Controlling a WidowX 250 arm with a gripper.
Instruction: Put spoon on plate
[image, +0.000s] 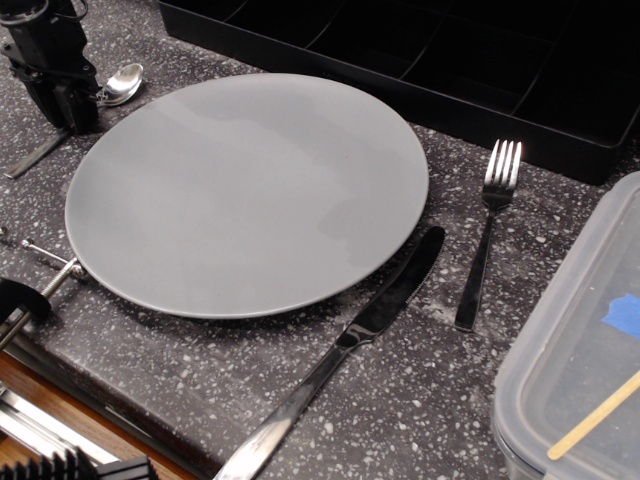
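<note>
The silver spoon (122, 82) lies at the far left, just off the rim of the large grey plate (250, 190). Its bowl points up and right, and its handle runs down-left to the counter. My black gripper (68, 112) stands over the middle of the handle, its fingers closed together on it. The middle of the handle is hidden behind the fingers. The spoon looks at or barely above counter level. Nothing lies on the plate.
A knife (350, 340) lies at the plate's lower right, with a fork (485, 235) to its right. A black compartment tray (420, 60) runs along the back. A clear plastic container (580, 350) sits at the right edge. A metal clamp (45, 280) is at the lower left.
</note>
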